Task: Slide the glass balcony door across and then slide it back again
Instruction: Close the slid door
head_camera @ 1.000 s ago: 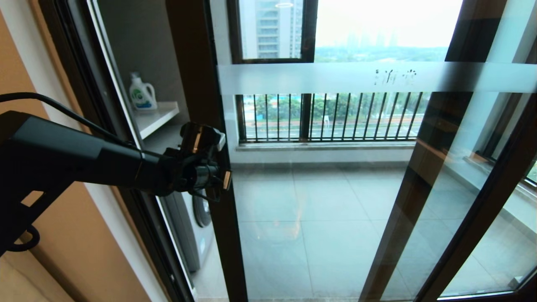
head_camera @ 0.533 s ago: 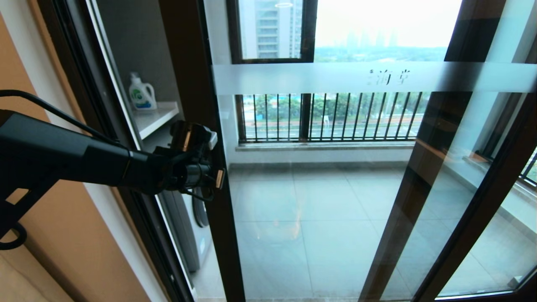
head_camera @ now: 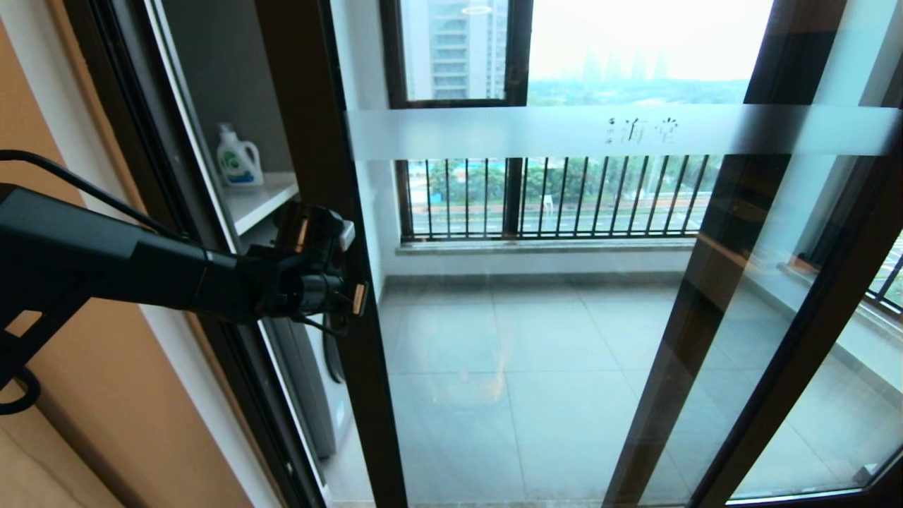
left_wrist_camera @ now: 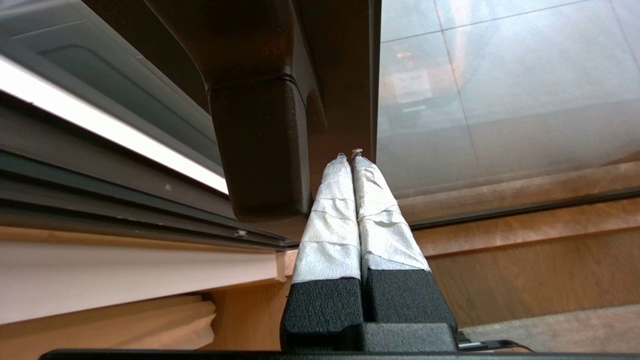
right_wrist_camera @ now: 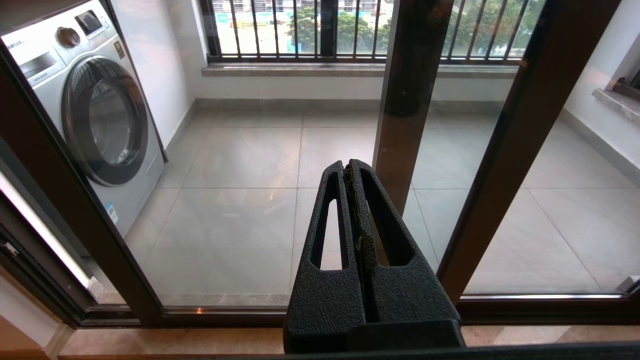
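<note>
The glass balcony door [head_camera: 536, 339] fills the middle of the head view, its frosted band [head_camera: 564, 132] carrying Chinese characters and its dark brown left stile [head_camera: 331, 233] standing a short gap from the jamb. My left gripper [head_camera: 344, 276] reaches to that stile at handle height. In the left wrist view its tape-wrapped fingers [left_wrist_camera: 345, 200] are shut, with the gripper [left_wrist_camera: 349, 157] tip against the stile beside the dark handle block [left_wrist_camera: 260, 150]. My right gripper [right_wrist_camera: 348, 165] is shut on nothing and held back from the glass [right_wrist_camera: 240, 200].
Behind the door, the plain-banded glass panel's brown frame [head_camera: 712, 296] slants at right. A washing machine [right_wrist_camera: 95, 115], a shelf with a detergent bottle [head_camera: 238, 159] and the barred outer window [head_camera: 550, 197] lie on the balcony. The orange-brown wall [head_camera: 113, 395] is at left.
The door has slid leftward, narrowing the gap at the jamb; the characters on its band shifted left too. My left arm moved left with the stile.
</note>
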Tool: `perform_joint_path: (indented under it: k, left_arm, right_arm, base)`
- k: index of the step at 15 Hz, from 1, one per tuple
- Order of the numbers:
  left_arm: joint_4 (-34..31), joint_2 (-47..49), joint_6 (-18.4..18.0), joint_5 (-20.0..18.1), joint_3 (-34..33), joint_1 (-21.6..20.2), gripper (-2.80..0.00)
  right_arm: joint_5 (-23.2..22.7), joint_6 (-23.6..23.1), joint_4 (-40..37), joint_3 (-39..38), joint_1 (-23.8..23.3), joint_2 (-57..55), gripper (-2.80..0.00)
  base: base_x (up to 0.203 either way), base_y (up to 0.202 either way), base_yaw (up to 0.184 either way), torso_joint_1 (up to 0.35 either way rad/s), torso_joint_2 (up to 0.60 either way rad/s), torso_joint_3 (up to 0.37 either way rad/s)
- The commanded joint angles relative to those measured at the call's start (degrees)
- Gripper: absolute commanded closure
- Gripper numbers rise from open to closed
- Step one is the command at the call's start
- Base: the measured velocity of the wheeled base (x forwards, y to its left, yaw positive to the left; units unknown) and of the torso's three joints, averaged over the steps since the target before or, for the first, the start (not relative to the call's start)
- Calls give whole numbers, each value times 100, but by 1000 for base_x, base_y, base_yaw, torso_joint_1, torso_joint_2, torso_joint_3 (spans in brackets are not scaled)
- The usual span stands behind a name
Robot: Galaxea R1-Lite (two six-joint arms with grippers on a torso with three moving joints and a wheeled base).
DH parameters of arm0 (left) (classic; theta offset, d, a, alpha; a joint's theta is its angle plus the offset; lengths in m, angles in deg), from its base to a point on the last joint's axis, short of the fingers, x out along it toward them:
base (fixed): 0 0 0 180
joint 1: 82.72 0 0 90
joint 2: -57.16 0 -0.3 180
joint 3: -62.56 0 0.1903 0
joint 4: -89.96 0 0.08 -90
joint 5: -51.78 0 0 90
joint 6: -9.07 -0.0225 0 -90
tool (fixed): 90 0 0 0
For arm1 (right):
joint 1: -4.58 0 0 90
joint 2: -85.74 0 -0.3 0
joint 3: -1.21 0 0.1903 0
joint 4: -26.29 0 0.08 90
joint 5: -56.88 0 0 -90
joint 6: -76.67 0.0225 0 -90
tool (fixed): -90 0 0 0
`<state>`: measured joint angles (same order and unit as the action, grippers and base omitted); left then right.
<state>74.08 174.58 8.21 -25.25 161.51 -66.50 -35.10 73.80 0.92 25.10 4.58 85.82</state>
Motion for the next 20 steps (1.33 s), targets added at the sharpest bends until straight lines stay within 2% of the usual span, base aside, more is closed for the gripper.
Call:
perform_joint_path:
  k: [1,10,16,20]
  left_arm:
    - [25,18,-3,30,0,-40,0]
    - [47,-113,-63,15,-261,-400,0]
    - [104,-27,-73,-195,-298,-777,0]
    - [104,0,-82,-225,-272,-887,0]
  right_arm:
    - [-4,-3,-1,0,0,-7,0]
    - [-4,-3,-1,0,0,-7,0]
    - [-4,-3,-1,0,0,-7,0]
    - [-4,-3,-1,0,0,-7,0]
  base:
    - [0,0,0,0,0,0]
    - [0,0,0,0,0,0]
    - [0,0,0,0,0,0]
    - [0,0,0,0,0,0]
